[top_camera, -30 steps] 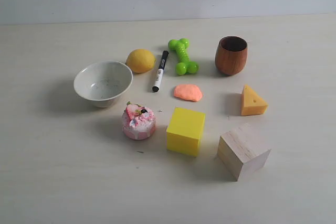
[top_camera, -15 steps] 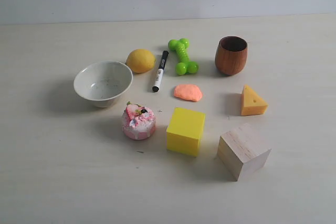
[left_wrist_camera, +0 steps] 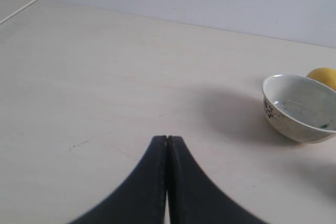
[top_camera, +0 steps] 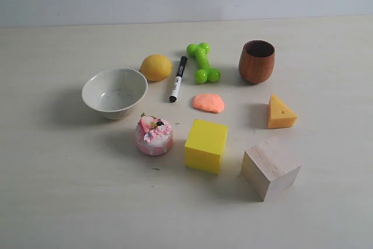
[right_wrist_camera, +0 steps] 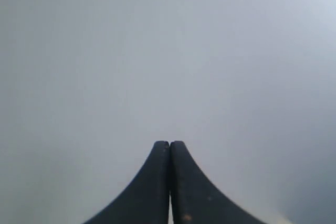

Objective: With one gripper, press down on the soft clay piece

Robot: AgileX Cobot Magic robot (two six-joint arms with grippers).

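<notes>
Clay (top_camera: 208,102) lies unchanged at centre frame, left gripper (left_wrist_camera: 167,138) and right gripper (right_wrist_camera: 169,142) both pressed together and well clear of it, so pressing hasn't begun.

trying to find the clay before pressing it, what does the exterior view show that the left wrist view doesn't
Only the exterior view: the salmon-orange soft clay piece, black-and-white marker, green plastic bone toy, brown wooden cup, orange cheese-shaped wedge, yellow cube, pale wooden block and pink cake toy. Only the left wrist view: the black left gripper, its fingers shut together. Both: the white ceramic bowl, the yellow lemon beside it and the pale tabletop.
</notes>
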